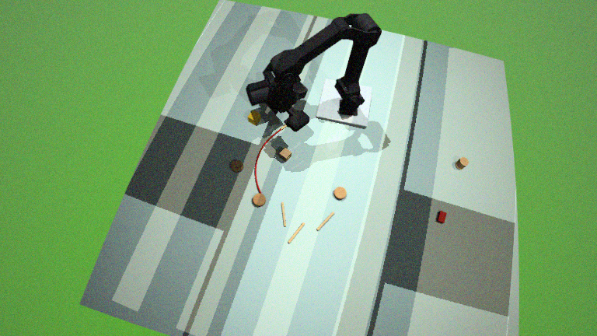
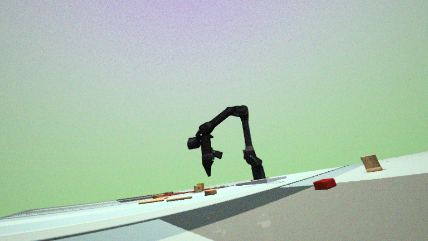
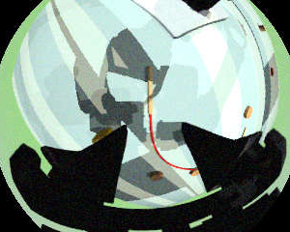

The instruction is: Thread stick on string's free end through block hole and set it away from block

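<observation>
The thin wooden stick (image 1: 281,128) (image 3: 149,93) lies on the table at the end of a red string (image 1: 256,160) (image 3: 163,158) (image 2: 183,192). The string curves to a round wooden button (image 1: 259,199) (image 3: 194,172). The wooden block with the hole (image 1: 284,153) (image 2: 198,187) stands on the table beside the string. My gripper (image 1: 292,120) (image 2: 208,172) (image 3: 155,127) is open and empty. It points down and hangs above the table over the string end of the stick, without touching it.
A yellow block (image 1: 253,117) (image 3: 102,134) lies left of the gripper. A dark button (image 1: 236,165), a light button (image 1: 339,193), three loose sticks (image 1: 283,214) (image 1: 295,232) (image 1: 324,221), a wooden cylinder (image 1: 461,162) and a red block (image 1: 441,216) (image 2: 324,183) lie around. The arm's base plate (image 1: 327,110) is to the right.
</observation>
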You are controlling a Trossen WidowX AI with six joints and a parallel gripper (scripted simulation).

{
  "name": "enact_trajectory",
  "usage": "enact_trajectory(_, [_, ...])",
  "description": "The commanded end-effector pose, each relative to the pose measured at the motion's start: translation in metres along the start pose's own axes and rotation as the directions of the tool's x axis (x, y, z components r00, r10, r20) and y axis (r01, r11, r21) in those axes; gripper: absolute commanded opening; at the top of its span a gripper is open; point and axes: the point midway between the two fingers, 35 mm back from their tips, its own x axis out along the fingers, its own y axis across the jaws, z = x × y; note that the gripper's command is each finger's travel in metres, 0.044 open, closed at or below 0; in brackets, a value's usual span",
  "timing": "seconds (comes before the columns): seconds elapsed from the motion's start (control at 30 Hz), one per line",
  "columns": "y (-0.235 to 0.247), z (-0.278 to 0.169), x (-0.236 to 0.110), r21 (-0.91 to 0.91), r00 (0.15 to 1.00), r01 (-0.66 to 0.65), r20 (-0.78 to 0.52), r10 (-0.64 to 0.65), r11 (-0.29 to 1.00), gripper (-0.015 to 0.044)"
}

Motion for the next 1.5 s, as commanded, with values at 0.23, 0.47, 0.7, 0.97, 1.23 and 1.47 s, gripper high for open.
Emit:
enact_trajectory(0.23, [0.000, 0.001, 0.001, 0.008, 1.000, -0.003, 0.002, 0.003, 1.000, 0.0123])
enact_trajectory(0.47, [0.000, 0.001, 0.001, 0.008, 1.000, -0.003, 0.002, 0.003, 1.000, 0.0123])
enact_trajectory(0.7, [0.001, 0.000, 0.008, 0.008, 1.000, -0.003, 0.002, 0.003, 1.000, 0.0123])
enact_trajectory(0.97, [0.001, -0.001, 0.021, 0.008, 1.000, -0.003, 0.002, 0.003, 1.000, 0.0123])
enact_trajectory(1.23, [0.001, -0.001, 0.035, 0.008, 1.000, -0.004, 0.002, 0.003, 1.000, 0.0123])
enact_trajectory(1.47, [0.001, 0.000, 0.046, 0.008, 1.000, -0.004, 0.003, 0.004, 1.000, 0.0123])
